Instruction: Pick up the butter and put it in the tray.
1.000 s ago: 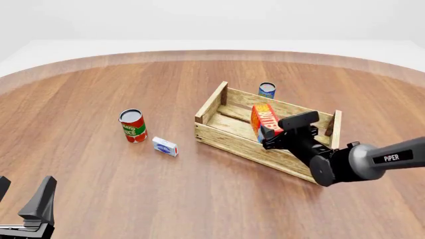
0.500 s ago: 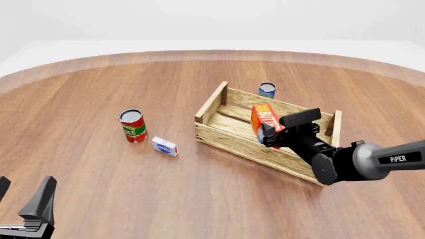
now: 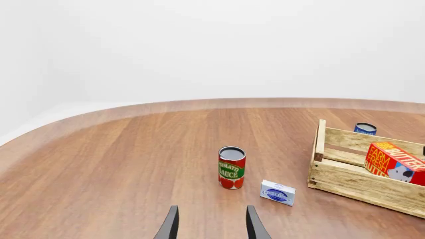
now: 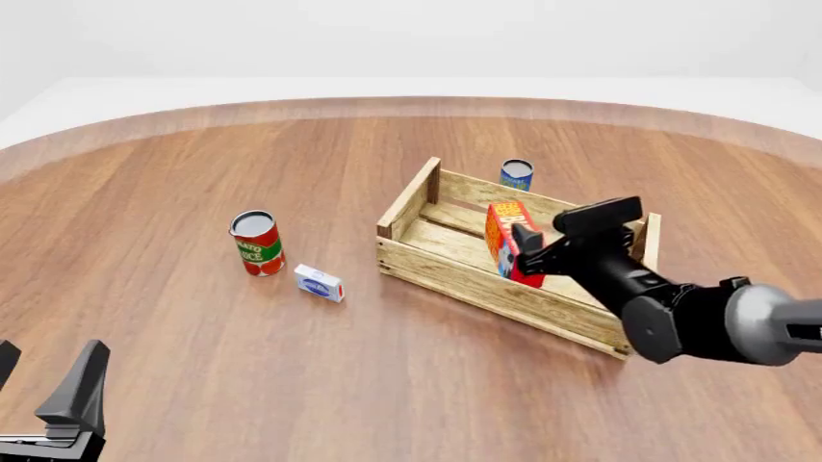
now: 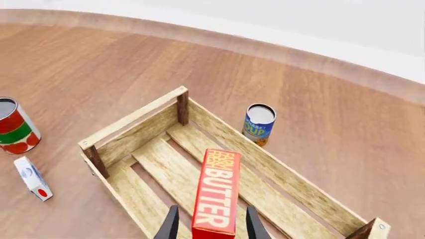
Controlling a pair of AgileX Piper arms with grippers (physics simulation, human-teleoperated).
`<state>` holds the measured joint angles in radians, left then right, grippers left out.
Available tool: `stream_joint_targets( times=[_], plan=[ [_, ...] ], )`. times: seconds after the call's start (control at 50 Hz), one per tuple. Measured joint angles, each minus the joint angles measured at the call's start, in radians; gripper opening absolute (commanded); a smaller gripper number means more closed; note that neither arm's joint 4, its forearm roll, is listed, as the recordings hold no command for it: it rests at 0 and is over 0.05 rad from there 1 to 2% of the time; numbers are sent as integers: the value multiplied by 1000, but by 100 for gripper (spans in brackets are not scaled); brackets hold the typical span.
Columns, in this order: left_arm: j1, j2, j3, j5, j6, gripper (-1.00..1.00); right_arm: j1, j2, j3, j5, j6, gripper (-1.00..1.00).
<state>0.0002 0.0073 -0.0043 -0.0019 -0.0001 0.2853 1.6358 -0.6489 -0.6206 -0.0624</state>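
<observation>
Butter [image 5: 217, 195] lies flat between the open right fingers [image 5: 174, 225], inside the tray [image 4: 444, 267]. Long axis is seen running away from the wrist. Left fingers [image 3: 170, 225] are spread, empty, well apart.

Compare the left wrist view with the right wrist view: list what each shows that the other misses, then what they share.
Only the left wrist view: the left gripper, open and empty, low over bare table.

Only the right wrist view: the right gripper, its fingers on either side of the butter.

Both: the butter lying flat inside the tray, the tomato sauce can, the small white-and-blue box, and the blue can beyond the tray.
</observation>
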Motion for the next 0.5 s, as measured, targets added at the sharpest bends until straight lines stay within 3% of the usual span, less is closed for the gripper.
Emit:
stream_joint_targets(
  times=[0.5],
  plan=[
    [0, 0, 0, 0, 0, 100, 18, -164, 23, 73, 8, 100]
  ],
)
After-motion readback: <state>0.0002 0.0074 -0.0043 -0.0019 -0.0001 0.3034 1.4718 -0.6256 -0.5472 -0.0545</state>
